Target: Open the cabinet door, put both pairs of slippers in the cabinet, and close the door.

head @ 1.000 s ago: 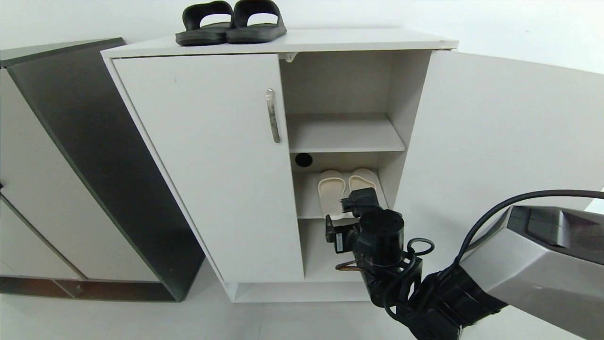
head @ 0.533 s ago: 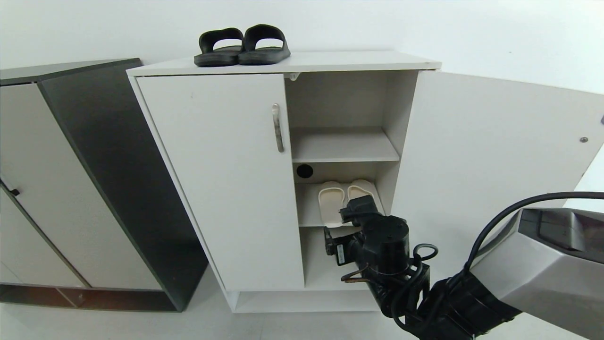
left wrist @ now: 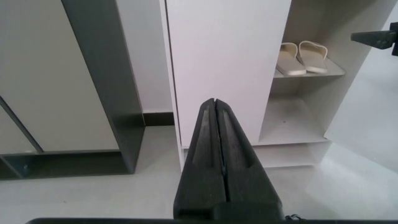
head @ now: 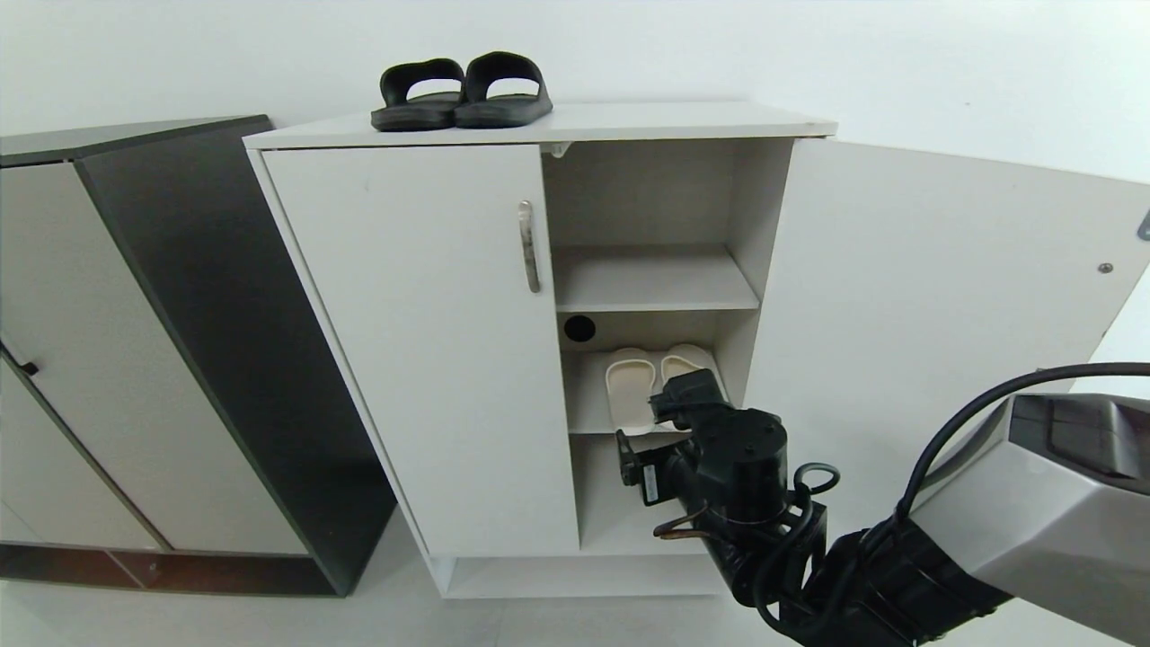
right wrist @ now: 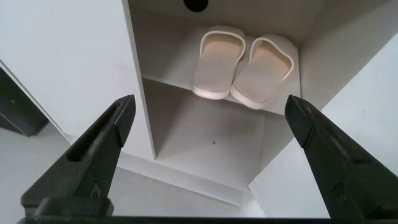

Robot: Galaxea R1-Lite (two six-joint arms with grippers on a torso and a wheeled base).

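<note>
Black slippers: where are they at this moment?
In the head view, the black slippers sit on top of the white cabinet, toward its left, above the closed door.

A dark-sided cupboard (head: 225, 359) with pale doors and a small black knob (head: 30, 367) stands on the light floor (head: 225, 618) against a white wall (head: 943, 63).

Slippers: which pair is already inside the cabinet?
The cream pair, side by side on a shelf inside the open cabinet. The black pair sits outside, on its top.
</note>
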